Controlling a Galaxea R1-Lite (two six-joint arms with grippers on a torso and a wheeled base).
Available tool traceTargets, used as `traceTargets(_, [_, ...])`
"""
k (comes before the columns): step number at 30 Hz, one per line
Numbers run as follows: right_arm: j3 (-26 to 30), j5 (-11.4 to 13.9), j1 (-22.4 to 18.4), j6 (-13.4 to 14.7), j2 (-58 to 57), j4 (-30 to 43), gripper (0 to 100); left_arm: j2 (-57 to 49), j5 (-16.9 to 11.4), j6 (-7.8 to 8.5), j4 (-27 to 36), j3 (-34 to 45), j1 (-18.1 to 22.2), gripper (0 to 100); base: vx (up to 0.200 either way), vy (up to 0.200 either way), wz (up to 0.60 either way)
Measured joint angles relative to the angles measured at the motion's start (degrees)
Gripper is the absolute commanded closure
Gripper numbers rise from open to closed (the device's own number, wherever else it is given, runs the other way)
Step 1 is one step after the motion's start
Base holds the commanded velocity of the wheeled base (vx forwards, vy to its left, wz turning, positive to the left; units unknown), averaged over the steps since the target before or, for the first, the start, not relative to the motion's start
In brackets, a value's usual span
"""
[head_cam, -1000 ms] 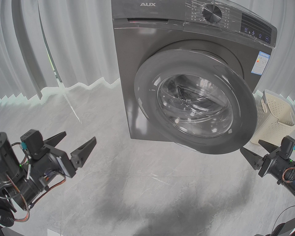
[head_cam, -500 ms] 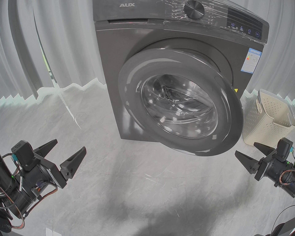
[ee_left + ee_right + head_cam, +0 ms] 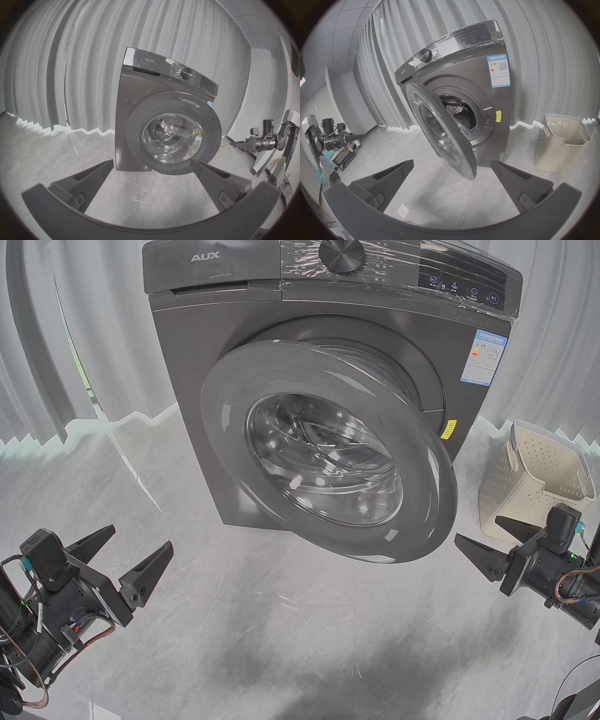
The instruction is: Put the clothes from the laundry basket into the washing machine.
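Observation:
A grey front-loading washing machine stands ahead, its round glass door swung open toward me. In the right wrist view a dark bundle lies inside the drum. The cream perforated laundry basket stands on the floor right of the machine; what I see of its inside is bare wall. My left gripper hangs open and empty at the lower left, well short of the machine. On the right, just in front of the basket, my right gripper is open and empty too.
Pale curtains hang behind and on both sides of the machine. Grey tiled floor lies open between the two arms and the door. The open door juts out over the floor toward the right gripper.
The whole head view has shifted, so machine and basket sit further left in the picture: the camera moved. Both grippers stay open and empty.

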Motion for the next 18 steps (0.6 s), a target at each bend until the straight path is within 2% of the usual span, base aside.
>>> traceTargets(9, [-5.38, -0.09, -0.09, -0.06, 6.56, -0.57, 0, -0.05, -0.07, 0.02, 0.00, 0.00, 0.00, 0, 0.200, 0.000, 0.00])
traceTargets(14, [-6.64, -0.38, -1.77, -0.16, 9.34, -4.13, 0, -0.05, -0.10, 0.05, -0.05, 0.05, -0.02, 0, 0.000, 0.000, 0.00])
traceTargets(18, [-7.13, -0.93, -5.90, -0.35, 10.78, -6.74, 0, -0.07, -0.07, -0.16, -0.05, 0.16, 0.00, 0, 0.000, 0.000, 0.00])
